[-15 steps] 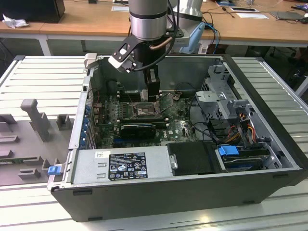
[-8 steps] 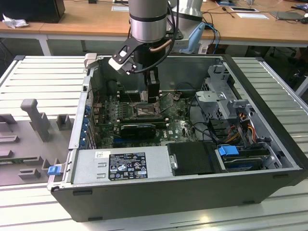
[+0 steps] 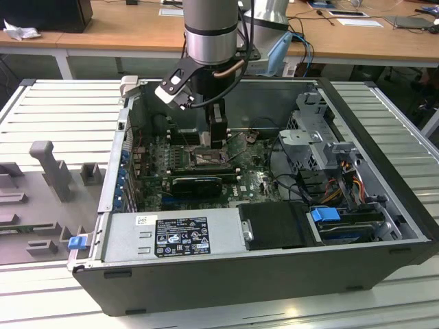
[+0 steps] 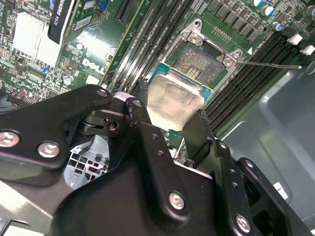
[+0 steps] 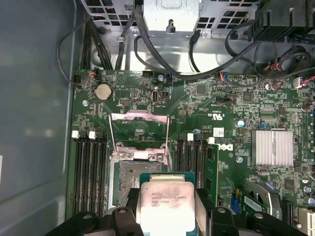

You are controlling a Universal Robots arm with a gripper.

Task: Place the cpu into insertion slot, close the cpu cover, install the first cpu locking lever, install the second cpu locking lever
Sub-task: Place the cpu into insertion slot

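— The gripper [image 4: 170, 110] hangs inside the opened computer case [image 3: 240, 284]. Its two black fingers [image 4: 197, 130] pinch the cpu [image 4: 174, 98] by opposite edges, silvery lid up. What worries you?

— The landing. In both wrist views the chip hovers over the near edge of the insertion slot [image 5: 125, 184], not square above it. Whether it touches the rim, I cannot tell from here. Set down off-centre or tilted, I reckon it would ride the rim and crush the grey contact field.

— And the cpu cover [image 5: 140, 116]?

— It stands swung open on the far side of the slot, out of the chip's path. A thin lever rod [image 4: 266, 64] sticks out sideways across one bank of memory slots [image 4: 251, 81]. Those slots flank the socket on both sides, and wide fingers could clip them, I think.

— Could the chip slip?

— It is smooth metal, held at its edges only. A slight loosening might drop it askew onto the contacts.

— The surroundings?

— The case lies on its side on a pale slatted table [image 3: 62, 110]. A black graphics card [image 3: 197, 184] sits just beside the socket, the power supply [image 3: 171, 236] runs along the near wall, and cables [image 3: 341, 188] bunch at the exterior view's right. A grey moulded fixture [image 3: 51, 168] rests on the table at the exterior view's left. Behind, wooden desks [image 3: 110, 31] carry papers [image 3: 357, 22].
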